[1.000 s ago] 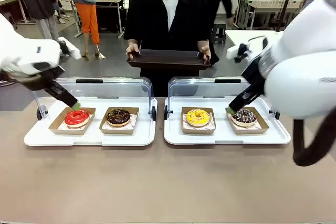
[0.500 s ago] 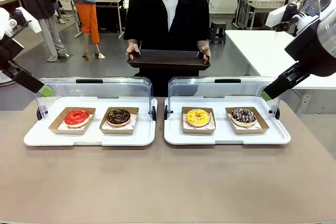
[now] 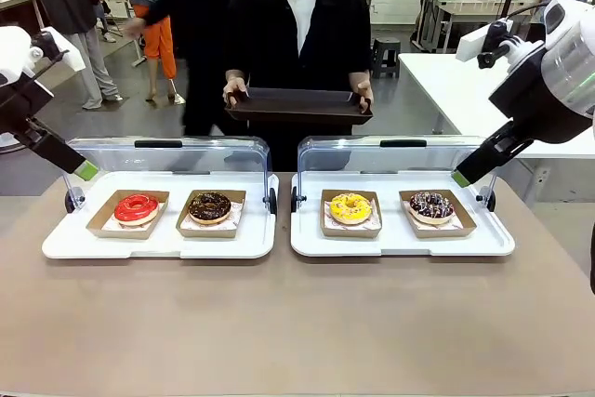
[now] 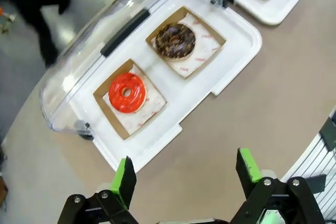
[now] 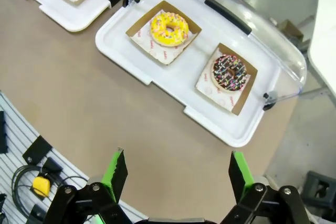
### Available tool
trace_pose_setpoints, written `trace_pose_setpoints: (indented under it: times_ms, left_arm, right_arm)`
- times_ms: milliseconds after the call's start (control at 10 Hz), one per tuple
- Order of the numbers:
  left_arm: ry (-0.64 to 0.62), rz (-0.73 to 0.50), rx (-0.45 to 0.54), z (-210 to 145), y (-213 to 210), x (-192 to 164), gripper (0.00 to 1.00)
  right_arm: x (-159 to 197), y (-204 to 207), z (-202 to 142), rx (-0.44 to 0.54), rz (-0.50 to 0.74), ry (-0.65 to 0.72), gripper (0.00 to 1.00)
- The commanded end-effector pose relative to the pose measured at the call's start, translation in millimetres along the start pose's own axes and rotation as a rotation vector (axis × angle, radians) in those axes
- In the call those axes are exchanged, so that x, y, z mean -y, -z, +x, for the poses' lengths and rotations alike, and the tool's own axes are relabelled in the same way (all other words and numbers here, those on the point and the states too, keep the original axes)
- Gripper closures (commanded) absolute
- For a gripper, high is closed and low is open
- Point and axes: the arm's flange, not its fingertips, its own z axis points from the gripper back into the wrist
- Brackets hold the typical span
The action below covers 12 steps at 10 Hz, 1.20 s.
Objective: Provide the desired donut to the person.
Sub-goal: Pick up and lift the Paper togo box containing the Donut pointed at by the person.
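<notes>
Red donut lies well ahead of left pincer, untouched.

Open lab hall: white workbench right of the person, black stool behind, bystanders on grey floor left.

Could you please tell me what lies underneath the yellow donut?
The yellow donut sits on white printed paper in a shallow brown cardboard box, which rests on a white tray. The paper right beneath the donut is covered, so nothing there can be seen.
</notes>
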Motion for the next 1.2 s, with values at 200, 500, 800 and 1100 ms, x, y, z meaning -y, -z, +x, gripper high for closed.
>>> trace_pose_setpoints:
  times_ms: [200, 500, 800, 1100]
  left_arm:
    - [0.190, -0.450, 0.171, -2, -11, -60, 0.00]
    - [0.285, -0.574, 0.298, -13, -30, -102, 0.00]
    - [0.313, -0.630, 0.449, -38, -42, -157, 0.00]
    - [0.324, -0.719, 0.596, -66, -33, -192, 0.00]
  right_arm:
    - [94, -1, -16, 0.218, 0.451, -0.085, 0.00]
    - [165, -21, -45, 0.403, 0.658, -0.044, 0.00]
    - [223, -27, -81, 0.585, 0.713, -0.016, 0.00]
    - [259, -1, -111, 0.687, 0.733, -0.115, 0.00]
